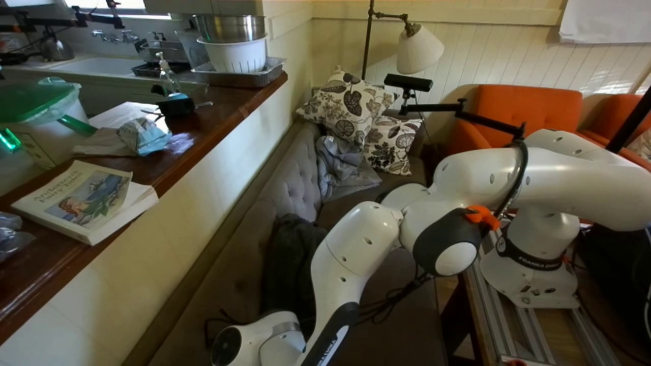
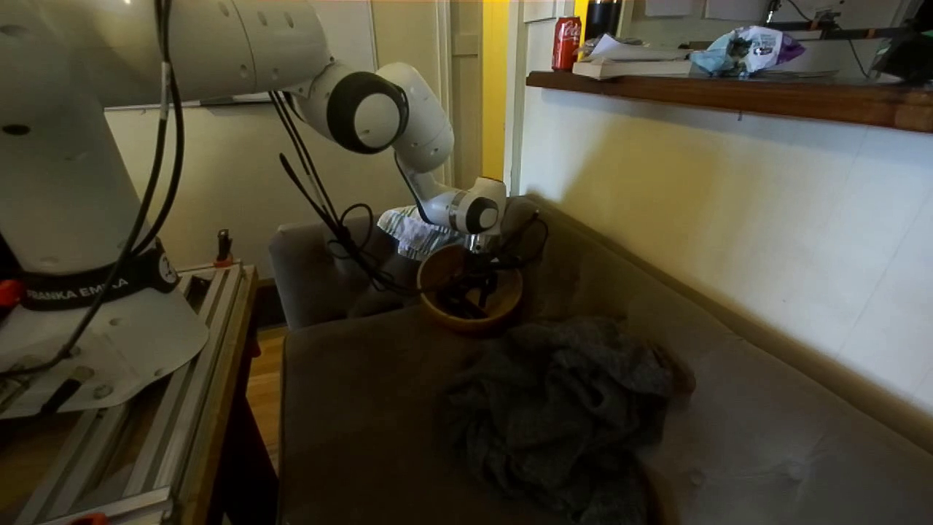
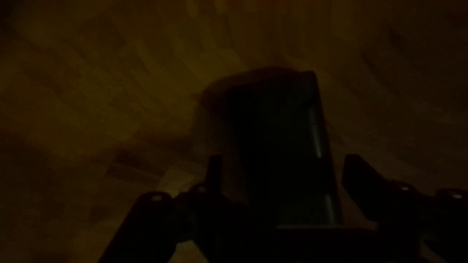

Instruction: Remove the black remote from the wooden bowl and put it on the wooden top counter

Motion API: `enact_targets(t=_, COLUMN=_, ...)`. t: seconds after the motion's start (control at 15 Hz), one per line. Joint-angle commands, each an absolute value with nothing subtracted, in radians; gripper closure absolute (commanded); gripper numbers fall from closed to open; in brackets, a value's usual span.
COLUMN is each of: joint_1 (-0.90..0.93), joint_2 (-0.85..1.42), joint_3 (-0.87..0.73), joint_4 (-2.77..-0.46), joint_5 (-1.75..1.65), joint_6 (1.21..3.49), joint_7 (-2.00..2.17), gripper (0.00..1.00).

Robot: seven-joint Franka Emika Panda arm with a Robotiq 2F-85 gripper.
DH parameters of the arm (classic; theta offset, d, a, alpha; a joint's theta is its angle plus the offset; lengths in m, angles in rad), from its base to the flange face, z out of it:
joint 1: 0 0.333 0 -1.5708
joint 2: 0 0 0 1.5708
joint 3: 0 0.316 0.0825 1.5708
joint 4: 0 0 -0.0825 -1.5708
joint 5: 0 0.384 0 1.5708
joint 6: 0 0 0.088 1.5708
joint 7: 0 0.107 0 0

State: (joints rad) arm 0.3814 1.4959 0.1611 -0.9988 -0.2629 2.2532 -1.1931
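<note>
- See black remote (image 3: 285, 124) inside wooden bowl (image 2: 442, 268), between the sides of gripper (image 3: 282, 160), long axis running straight out ahead
- See gripper parted wider than remote, slim gaps at tips, no hold visible
- Expect pinch across short side, then lift over rim of bowl
- Note couch back (image 2: 627, 292) beside bowl, wooden top counter (image 2: 729, 95) well above bowl

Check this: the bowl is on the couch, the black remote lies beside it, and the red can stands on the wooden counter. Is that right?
Not quite: the black remote is inside the bowl, not beside it; the wrist view shows that. The bowl is on the couch and the red can stands on the wooden counter.
</note>
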Motion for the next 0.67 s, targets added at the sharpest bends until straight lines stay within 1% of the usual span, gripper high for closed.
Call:
enact_targets(t=0.0, joint_1=0.389, joint_2=1.496, joint_3=0.149, joint_4=-0.987, joint_5=-0.277, joint_6=2.224, joint_7=-1.203, gripper=0.46)
enact_targets(t=0.13, joint_1=0.393, joint_2=1.496, joint_3=0.143, joint_4=-0.986, joint_5=-0.28, joint_6=2.215, joint_7=-1.199, gripper=0.6)
enact_targets(t=0.33, joint_1=0.394, joint_2=1.482, joint_3=0.133, joint_4=-0.999, joint_5=-0.276, joint_6=2.204, joint_7=-1.184, gripper=0.62)
enact_targets(t=0.47, joint_1=0.365, joint_2=1.426, joint_3=0.138, joint_4=-1.071, joint_5=-0.267, joint_6=2.217, joint_7=-1.19, gripper=0.62)
enact_targets(t=0.6, joint_1=0.32, joint_2=1.337, joint_3=0.143, joint_4=-1.202, joint_5=-0.257, joint_6=2.268, joint_7=-1.183, gripper=0.62)
